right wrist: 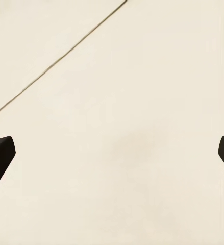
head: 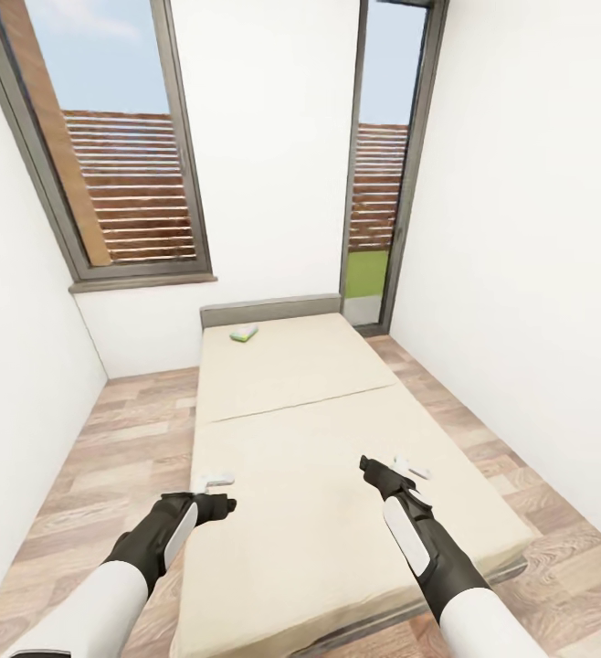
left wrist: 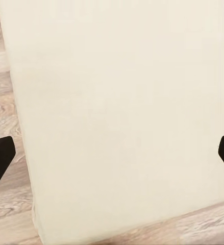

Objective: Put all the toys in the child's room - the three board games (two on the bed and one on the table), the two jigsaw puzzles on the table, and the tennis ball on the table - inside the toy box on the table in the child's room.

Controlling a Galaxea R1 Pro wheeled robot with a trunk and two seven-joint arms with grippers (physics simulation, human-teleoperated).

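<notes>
In the head view, the bed [head: 319,439] runs up the middle of the frame toward a white wall with two windows. A white-green board game [head: 243,334] lies near the headboard, upper left on the mattress, well apart from both grippers. The left gripper [head: 216,479] hangs at the lower left bed edge; the right gripper [head: 412,470] hangs lower right over the mattress.

In the left wrist view, dark fingertips [left wrist: 0,155] stand wide apart over mattress edge and wooden floor [left wrist: 4,92], holding nothing.

In the right wrist view, fingertips [right wrist: 0,153] are likewise spread, empty, above plain beige mattress crossed by a seam [right wrist: 55,61].

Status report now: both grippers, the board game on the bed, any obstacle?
Left gripper open, empty; right gripper open, empty. One board game at far end of bed, untouched. Mattress between bare, no obstacle.
</notes>
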